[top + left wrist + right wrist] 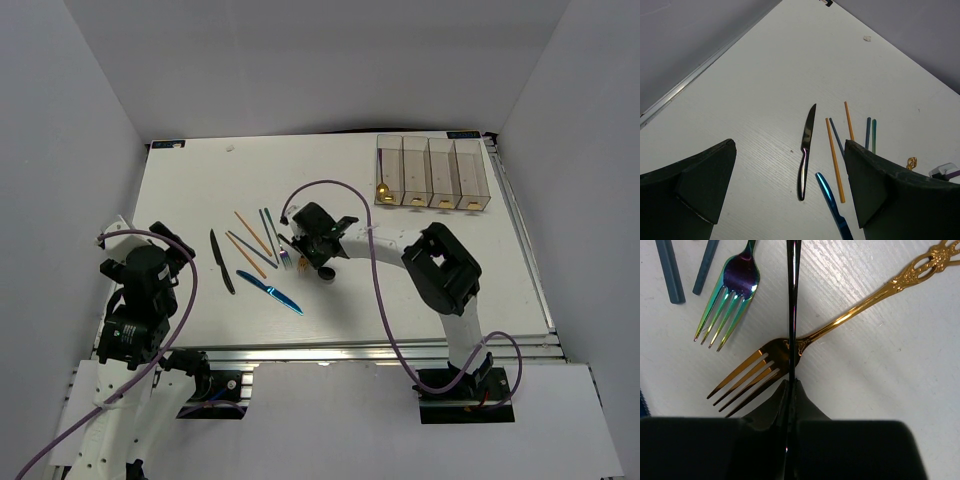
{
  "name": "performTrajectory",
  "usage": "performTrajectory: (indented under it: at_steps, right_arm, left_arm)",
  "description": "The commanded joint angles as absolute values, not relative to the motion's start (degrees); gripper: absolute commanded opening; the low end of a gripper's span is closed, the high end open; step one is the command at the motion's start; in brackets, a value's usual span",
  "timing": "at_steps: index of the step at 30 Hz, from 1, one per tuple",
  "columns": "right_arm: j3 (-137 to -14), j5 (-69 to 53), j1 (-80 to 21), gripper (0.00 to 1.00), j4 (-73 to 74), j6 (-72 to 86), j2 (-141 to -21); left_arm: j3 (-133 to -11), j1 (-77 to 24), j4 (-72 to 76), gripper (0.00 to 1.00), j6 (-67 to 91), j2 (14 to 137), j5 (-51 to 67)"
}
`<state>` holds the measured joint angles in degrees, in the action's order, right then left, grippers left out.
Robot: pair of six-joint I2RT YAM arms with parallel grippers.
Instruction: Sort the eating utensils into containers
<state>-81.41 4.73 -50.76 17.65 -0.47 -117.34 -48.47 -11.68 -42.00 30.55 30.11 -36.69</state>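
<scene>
**Right gripper clamps a dark utensil**

Its fingers press tight on the thin piece, seen edge-on, crossing a gold fork on the table; an iridescent fork lies beside. Left gripper gapes wide, holding nothing, to the left of a black knife. Containers stand far right, side by side

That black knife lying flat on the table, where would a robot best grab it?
The black knife lies flat, so it is probably best to come straight down from above, straddling its narrow handle near the middle; only its thin sides can be pinched.
</scene>
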Motion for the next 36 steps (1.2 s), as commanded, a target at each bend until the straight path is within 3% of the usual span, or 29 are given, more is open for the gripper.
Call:
performTrajectory:
  at_steps: [1, 13, 18, 25, 36]
  right_arm:
    - [-78.8, 3.9, -51.1, 0.02, 16.6, -1.0, -115.2]
    - [-75.2, 6.3, -49.2, 0.00, 12.8, 4.3, -98.6]
    - [-76.0, 11.4, -40.5, 0.00, 14.6, 9.9, -95.4]
    - [-88.2, 15.0, -26.0, 0.00, 17.9, 17.7, -104.3]
    - [-109.8, 17.1, -19.0, 0.00, 21.1, 14.9, -122.4]
  left_arm:
    - [-48.4, -11.3, -42.1, 0.98, 30.7, 30.3, -37.2]
    - [-48.3, -11.3, -41.9, 0.98, 30.6, 29.7, -36.9]
    - [-48.3, -11.3, -41.8, 0.98, 30.6, 29.1, -36.9]
    - [-48.3, -11.3, -41.9, 0.98, 30.3, 30.6, -36.4]
    - [-48.5, -11.3, -41.8, 0.98, 30.1, 33.4, -35.9]
